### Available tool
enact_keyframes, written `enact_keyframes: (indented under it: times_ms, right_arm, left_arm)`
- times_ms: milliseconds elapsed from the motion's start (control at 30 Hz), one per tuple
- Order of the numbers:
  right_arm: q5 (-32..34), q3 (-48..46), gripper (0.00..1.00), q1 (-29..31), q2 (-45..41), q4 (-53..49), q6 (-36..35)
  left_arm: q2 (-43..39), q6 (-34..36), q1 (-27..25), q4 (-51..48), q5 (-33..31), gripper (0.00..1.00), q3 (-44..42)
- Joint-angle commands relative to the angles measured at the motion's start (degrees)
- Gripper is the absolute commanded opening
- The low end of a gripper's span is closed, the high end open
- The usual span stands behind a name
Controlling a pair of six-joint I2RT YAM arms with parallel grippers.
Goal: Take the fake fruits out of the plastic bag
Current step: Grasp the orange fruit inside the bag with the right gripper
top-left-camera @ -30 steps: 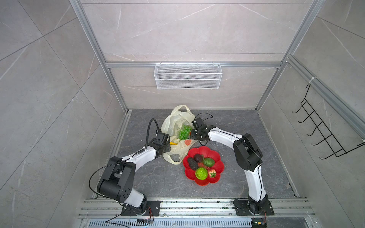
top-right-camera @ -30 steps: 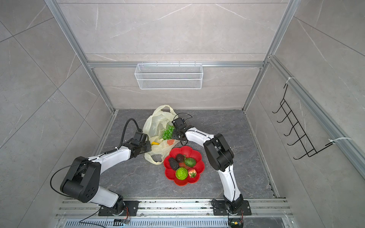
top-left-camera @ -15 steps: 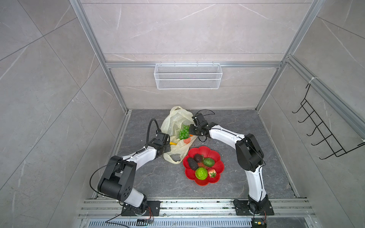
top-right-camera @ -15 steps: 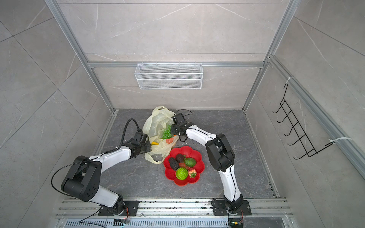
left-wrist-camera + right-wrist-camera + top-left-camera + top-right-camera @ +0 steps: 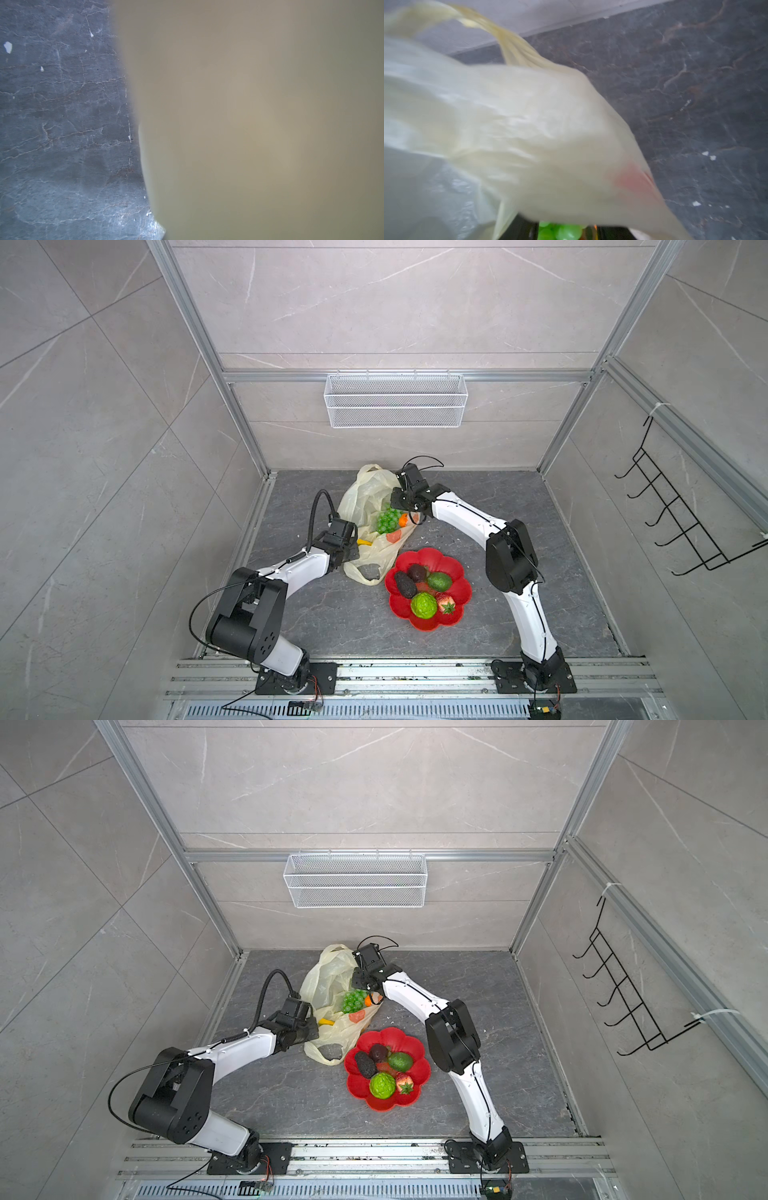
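In a top view the clenched left jaws are pinching the thin crinkly cream-yellow plastic bag (image 5: 365, 497); the green plastic grape bunch (image 5: 388, 521) is lying inside, beside the right jaws. In the left wrist view, bag film (image 5: 249, 104) is filling the lens. In the right wrist view the bunch (image 5: 558, 230) is showing between the right jaws, though I cannot tell whether they are gripping it. It is probably light, knobbly and slippery, so take its middle.

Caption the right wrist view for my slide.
Cream plastic bag fills the frame, green grape bunch peeking past its edge.

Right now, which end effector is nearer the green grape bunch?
Right. The right end effector is right beside the green grape bunch in the plastic bag. The left end effector is off at the bag's edge, past the banana.
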Motion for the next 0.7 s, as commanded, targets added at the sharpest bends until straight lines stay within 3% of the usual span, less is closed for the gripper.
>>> enact_keyframes:
  times_ms: [0,233,667]
  right_arm:
    - [2.42,0.16,0.47,-0.80,1.29,-5.31,-0.81]
    - [-1.03,-5.73,0.47,-1.19,-1.56,-1.10,-0.94]
    - [-2.92,-4.62,0.36,-2.12,0.75,1.14,0.52]
  left_arm:
    - [-0.09,1.14,-0.13,0.50,-0.43,0.00,0.81]
    - [0.26,1.13,-0.13,0.41,-0.42,0.00,0.98]
    - [0.26,1.14,-0.13,0.31,-0.51,0.00,0.98]
